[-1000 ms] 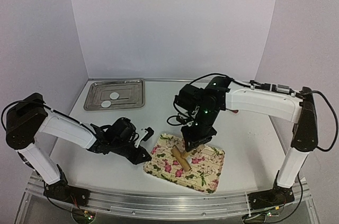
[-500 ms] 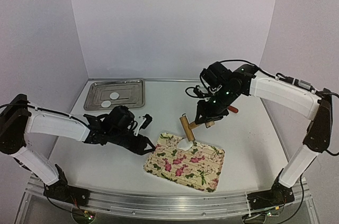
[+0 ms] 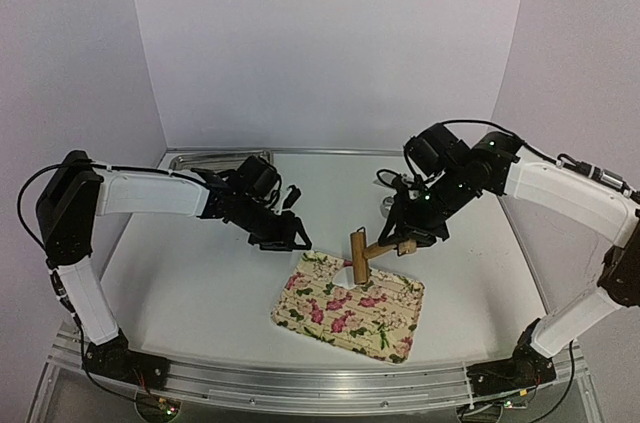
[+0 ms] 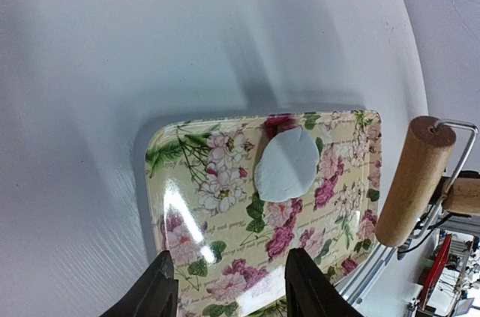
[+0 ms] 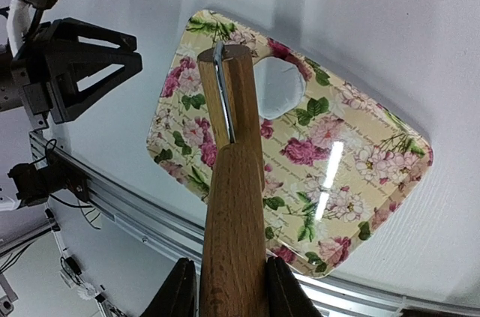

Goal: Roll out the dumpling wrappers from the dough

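Left gripper (image 4: 229,291) hangs spread and empty, right gripper (image 5: 225,287) clamps the roller (image 5: 232,182) — a clumsy pinch could fold or tear the soft wrapper (image 4: 287,165) on the tray (image 4: 187,212).

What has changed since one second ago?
The right gripper lifted the wooden roller off the floral tray, toward the back, uncovering a dumpling wrapper. The left gripper withdrew from the tray's left edge toward the far side. The tray stayed put.

Pink-rose cream tray (image 4: 196,221), seemingly white wrapper (image 4: 287,166), tan roller (image 5: 234,212).
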`<action>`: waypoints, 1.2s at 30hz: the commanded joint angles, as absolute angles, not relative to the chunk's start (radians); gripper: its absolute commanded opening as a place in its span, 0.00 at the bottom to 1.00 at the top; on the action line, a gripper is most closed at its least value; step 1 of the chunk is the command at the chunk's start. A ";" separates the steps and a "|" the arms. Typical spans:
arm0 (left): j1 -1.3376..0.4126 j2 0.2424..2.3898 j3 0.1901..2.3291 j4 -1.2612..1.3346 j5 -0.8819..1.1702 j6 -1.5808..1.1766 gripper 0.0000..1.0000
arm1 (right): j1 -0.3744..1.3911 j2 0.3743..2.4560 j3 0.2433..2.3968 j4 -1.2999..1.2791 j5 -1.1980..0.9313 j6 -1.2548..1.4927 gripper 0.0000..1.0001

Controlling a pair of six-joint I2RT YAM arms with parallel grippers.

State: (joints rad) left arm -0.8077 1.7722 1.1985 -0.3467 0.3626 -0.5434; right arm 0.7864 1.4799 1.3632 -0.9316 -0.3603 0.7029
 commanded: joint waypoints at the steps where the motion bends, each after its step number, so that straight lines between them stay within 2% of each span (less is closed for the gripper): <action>1: -0.795 1.817 1.301 -0.430 0.396 -0.542 0.66 | 0.789 1.524 1.404 -0.926 -0.403 0.789 0.00; 16: -0.794 1.899 1.301 -0.488 0.307 -0.506 0.59 | 0.789 1.681 1.493 -1.047 -0.361 0.686 0.00; 24: -0.795 1.949 1.295 -0.459 0.329 -0.504 0.53 | 0.787 1.765 1.564 -1.072 -0.318 0.641 0.00; 31: -0.794 2.003 1.324 -0.438 0.382 -0.465 0.51 | 0.778 1.834 1.614 -1.157 -0.263 0.628 0.00; 36: -0.795 2.042 1.344 -0.456 0.380 -0.447 0.45 | 0.778 1.879 1.623 -1.172 -0.273 0.602 0.00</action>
State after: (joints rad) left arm -0.7953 2.0105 1.2996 -0.4619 0.3742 -0.4805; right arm 0.7826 1.8449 1.5804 -1.1314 -0.2909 0.6354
